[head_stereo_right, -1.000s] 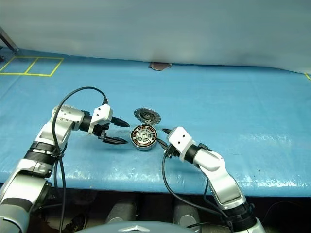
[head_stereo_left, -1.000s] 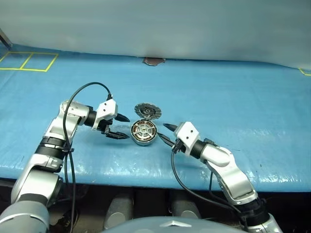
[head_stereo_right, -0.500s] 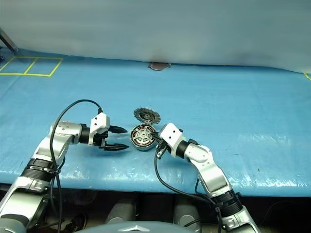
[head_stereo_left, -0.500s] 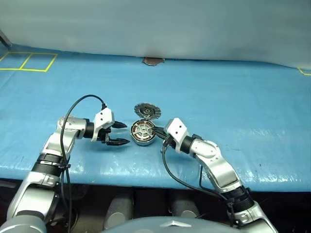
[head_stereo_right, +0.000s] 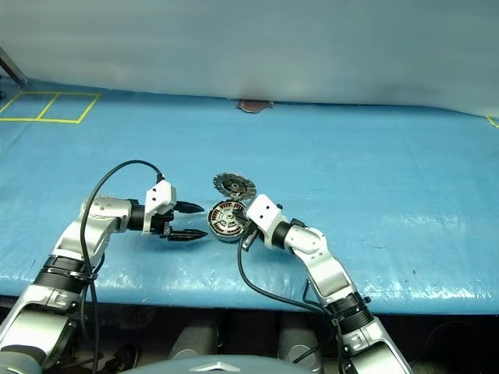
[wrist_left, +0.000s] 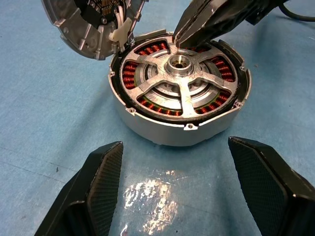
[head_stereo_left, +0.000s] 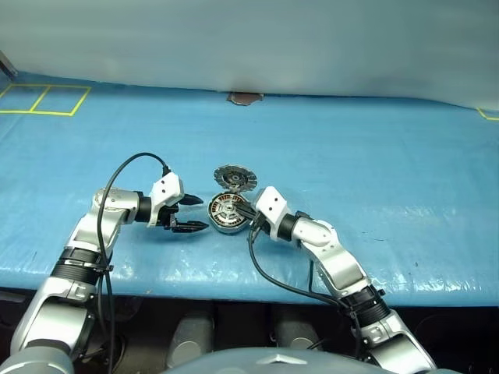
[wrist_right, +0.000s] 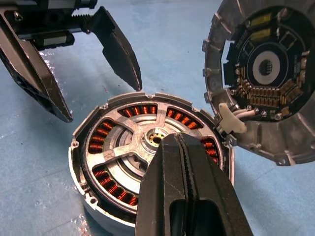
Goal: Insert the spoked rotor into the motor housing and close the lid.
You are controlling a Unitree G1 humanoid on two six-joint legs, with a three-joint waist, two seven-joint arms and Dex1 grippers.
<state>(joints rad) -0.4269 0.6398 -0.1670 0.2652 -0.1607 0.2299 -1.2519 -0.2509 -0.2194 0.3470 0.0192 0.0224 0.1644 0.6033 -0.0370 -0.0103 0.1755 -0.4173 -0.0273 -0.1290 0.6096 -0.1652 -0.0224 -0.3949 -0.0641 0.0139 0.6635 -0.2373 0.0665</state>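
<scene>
a blue-covered counter (head_stereo_left: 374, 164) carries the motor housing (head_stereo_left: 228, 214) near its front. yellow tape squares (head_stereo_left: 43, 99) mark its far left corner.

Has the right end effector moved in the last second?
Yes. The right end effector has slid left, from beside the motor housing to over the spoked rotor, fingers shut.

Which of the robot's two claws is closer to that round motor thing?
Right. The right end effector, shut, sits over the motor housing by its hub; the left end effector, open, waits beside it, apart.
</scene>
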